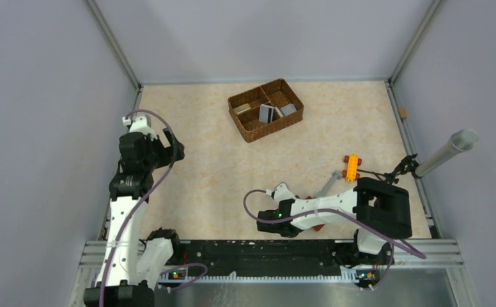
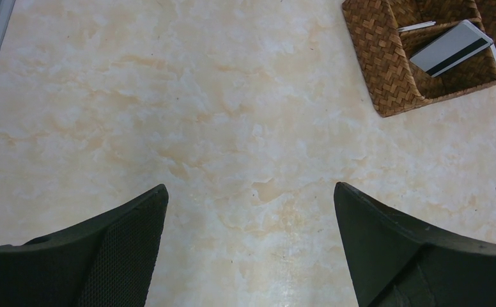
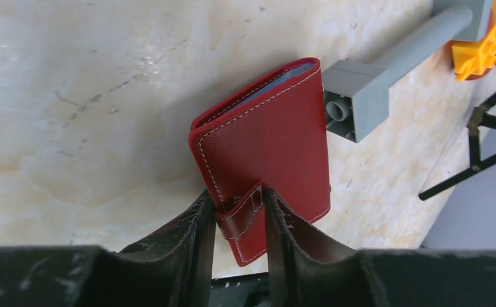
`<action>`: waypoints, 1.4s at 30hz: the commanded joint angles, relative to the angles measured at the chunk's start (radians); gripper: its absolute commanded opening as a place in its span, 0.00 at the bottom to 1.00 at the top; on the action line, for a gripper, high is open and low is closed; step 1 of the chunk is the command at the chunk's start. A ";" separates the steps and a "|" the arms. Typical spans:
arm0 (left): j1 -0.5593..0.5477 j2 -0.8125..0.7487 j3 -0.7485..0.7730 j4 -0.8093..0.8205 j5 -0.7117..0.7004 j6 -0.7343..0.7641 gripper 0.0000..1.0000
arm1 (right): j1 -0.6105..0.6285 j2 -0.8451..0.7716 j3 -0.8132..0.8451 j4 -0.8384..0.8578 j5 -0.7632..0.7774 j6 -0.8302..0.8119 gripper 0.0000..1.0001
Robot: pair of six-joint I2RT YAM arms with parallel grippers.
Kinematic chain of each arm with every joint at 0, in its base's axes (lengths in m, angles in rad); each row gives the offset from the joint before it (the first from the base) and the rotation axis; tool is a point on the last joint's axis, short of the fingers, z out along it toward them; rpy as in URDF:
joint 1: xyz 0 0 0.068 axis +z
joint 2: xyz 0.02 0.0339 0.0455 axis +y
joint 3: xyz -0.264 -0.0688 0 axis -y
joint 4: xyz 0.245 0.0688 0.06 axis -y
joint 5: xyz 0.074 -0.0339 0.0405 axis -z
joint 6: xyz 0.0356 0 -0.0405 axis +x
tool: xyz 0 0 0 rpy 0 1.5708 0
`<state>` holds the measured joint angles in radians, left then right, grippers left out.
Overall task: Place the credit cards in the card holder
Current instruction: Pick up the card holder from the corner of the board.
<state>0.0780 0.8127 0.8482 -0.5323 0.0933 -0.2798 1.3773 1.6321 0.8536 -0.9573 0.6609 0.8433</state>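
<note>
The right gripper (image 3: 238, 195) pinches the snap tab (image 3: 242, 214) of the red card holder (image 3: 264, 141). The left gripper (image 2: 250, 185) hangs wide open over the counter (image 2: 201, 96), with a basket (image 2: 386, 70) of cards (image 2: 453, 48) ahead to its right.

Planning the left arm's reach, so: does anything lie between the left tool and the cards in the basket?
Nothing visible lies on the table between the left tool and the credit cards. Only the near wall of the wicker basket fences them, so coming from above seems best.

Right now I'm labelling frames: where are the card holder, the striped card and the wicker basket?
card holder (image 3: 268, 137): right wrist view, middle of red cover.
striped card (image 2: 453, 48): left wrist view, centre of its face.
wicker basket (image 2: 376, 57): left wrist view, woven side wall.
</note>
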 commanded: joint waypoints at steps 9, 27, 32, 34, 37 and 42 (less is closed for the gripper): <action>-0.018 -0.031 -0.035 0.094 0.279 0.042 0.99 | -0.013 -0.124 0.077 0.067 0.053 -0.029 0.00; -0.291 -0.150 -0.237 0.620 0.909 -0.280 0.99 | -0.491 -0.703 -0.284 1.454 -1.159 -0.101 0.00; -0.291 -0.147 -0.194 0.584 1.022 -0.268 0.99 | -0.554 -0.695 -0.320 1.717 -1.291 0.031 0.00; -0.292 -0.140 -0.187 0.585 1.065 -0.270 0.99 | -0.578 -0.690 -0.338 1.841 -1.327 0.099 0.00; -0.321 -0.125 -0.191 0.587 1.101 -0.275 0.99 | -0.598 -0.675 -0.353 1.969 -1.360 0.180 0.00; -0.452 -0.085 -0.191 0.702 1.134 -0.344 0.97 | -0.599 -0.647 -0.346 2.026 -1.389 0.216 0.00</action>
<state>-0.2951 0.7002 0.6228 0.0216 1.1461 -0.5610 0.7883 0.9615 0.5083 0.8852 -0.6594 0.9916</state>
